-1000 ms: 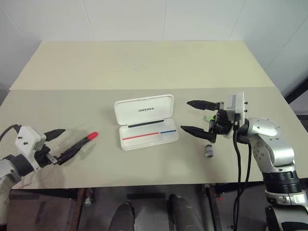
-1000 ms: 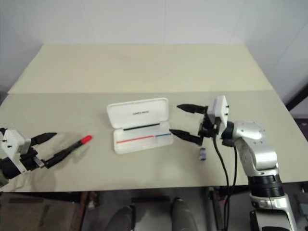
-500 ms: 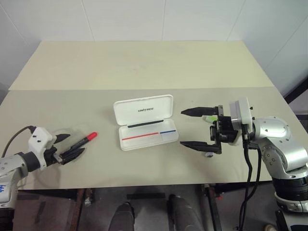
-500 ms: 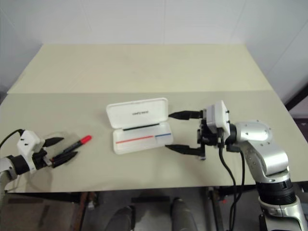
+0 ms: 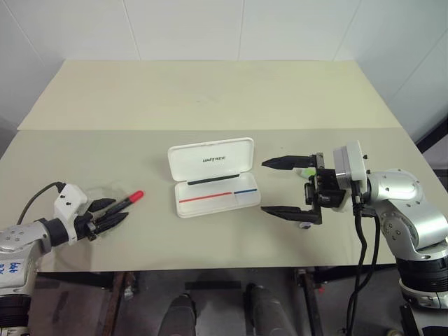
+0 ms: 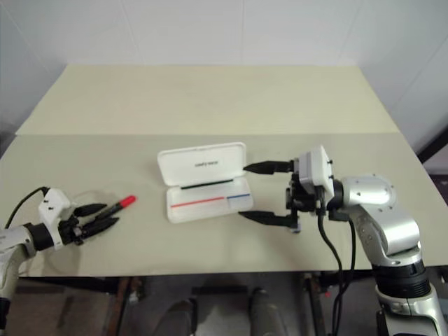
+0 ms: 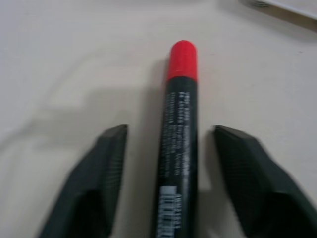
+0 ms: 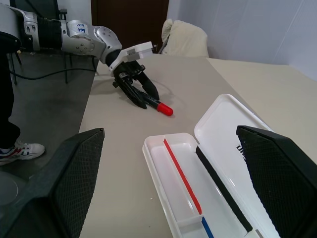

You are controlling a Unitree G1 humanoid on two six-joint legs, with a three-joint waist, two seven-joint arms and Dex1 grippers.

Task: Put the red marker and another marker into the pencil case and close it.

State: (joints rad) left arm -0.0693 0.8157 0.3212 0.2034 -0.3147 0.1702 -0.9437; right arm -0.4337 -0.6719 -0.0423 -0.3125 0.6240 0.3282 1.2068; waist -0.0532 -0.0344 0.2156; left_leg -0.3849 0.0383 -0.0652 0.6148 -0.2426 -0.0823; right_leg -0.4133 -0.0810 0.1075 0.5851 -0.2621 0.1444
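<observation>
The left gripper is straddling the red marker, which is lying on the counter between its part-open fingers. Beyond the right gripper, fingers spread wide and empty, the case is lying open.

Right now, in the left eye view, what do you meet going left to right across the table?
left gripper → red marker → pencil case → right gripper
</observation>
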